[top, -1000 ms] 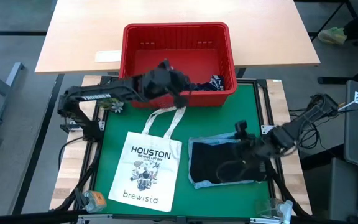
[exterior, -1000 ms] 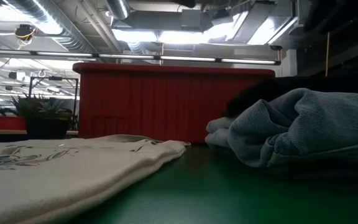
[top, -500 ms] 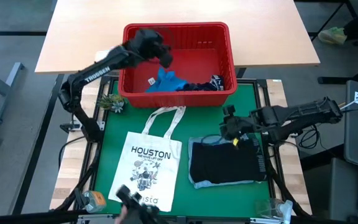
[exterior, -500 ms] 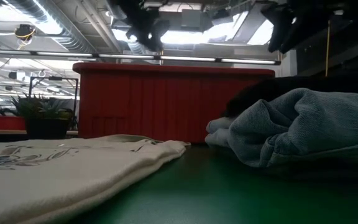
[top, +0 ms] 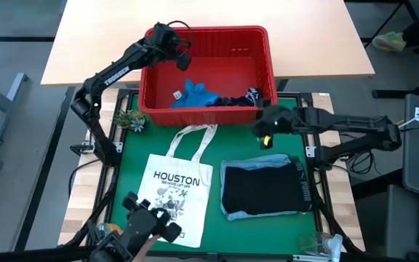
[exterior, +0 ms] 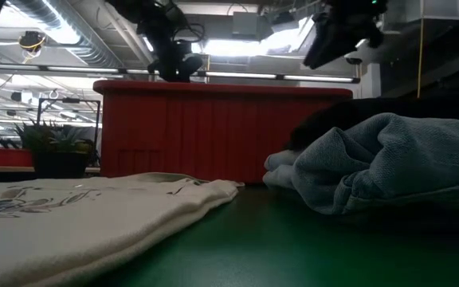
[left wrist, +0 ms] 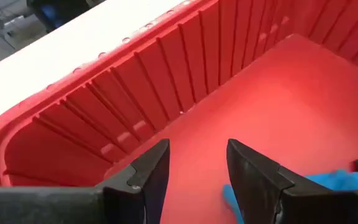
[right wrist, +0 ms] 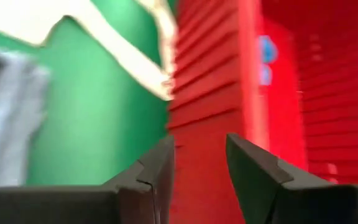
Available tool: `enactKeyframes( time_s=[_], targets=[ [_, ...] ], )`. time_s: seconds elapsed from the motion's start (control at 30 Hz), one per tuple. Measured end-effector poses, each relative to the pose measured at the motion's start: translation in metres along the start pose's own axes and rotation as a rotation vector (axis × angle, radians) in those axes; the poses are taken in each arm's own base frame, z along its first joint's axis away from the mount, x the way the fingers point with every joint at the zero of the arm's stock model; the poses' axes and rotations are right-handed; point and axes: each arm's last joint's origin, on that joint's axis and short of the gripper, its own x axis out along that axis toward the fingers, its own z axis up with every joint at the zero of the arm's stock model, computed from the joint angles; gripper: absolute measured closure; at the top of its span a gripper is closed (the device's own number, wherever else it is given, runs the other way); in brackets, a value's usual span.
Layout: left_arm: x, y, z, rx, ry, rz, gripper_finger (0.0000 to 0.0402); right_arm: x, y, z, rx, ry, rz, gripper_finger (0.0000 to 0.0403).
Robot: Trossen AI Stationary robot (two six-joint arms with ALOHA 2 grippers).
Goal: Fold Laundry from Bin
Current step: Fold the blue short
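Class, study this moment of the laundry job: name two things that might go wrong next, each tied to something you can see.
1. The left claw hangs open over the red bin, near its wall; reaching down, it may catch the wall.
2. The right claw is close to the bin's front rim, to the right of the tote bag's handles; a low move could knock the bin or snag a handle.

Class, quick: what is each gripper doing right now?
Left gripper: open, empty, over the red slotted plastic bin.
Right gripper: open, empty, at the bin's near wall.
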Motion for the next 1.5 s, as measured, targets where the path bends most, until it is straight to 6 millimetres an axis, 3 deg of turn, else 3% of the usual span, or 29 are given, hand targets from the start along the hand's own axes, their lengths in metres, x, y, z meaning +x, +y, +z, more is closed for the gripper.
enactKeyframes(
  time_s=[0.27,0.47,0.63,0.83,1.2,1.5],
  targets=[
    [0.004,0.003,-0.001,0.006,0.012,0.059,0.0246,0.005,-0.035,-0.005,0.148,-0.056,-0.180,0.0260],
    [0.004,0.001,-0.001,0.006,0.011,0.057,0.0246,0.005,-0.034,-0.006,0.206,-0.055,-0.172,0.0260],
    [0.007,-0.005,-0.002,-0.112,0.011,-0.027,0.0246,0.005,-0.034,-0.005,0.206,-0.060,-0.168,0.0260],
    [0.036,-0.023,-0.020,-0.135,0.160,-0.155,0.0245,0.005,-0.034,-0.005,0.206,-0.061,-0.166,0.0260],
    [0.081,-0.049,-0.049,-0.140,0.340,-0.163,0.0218,0.006,-0.030,-0.010,0.149,-0.008,-0.134,0.0260],
    [0.095,-0.052,-0.063,-0.171,0.418,-0.095,0.0194,0.006,-0.029,-0.014,0.077,0.057,-0.148,0.0260]
  ],
)
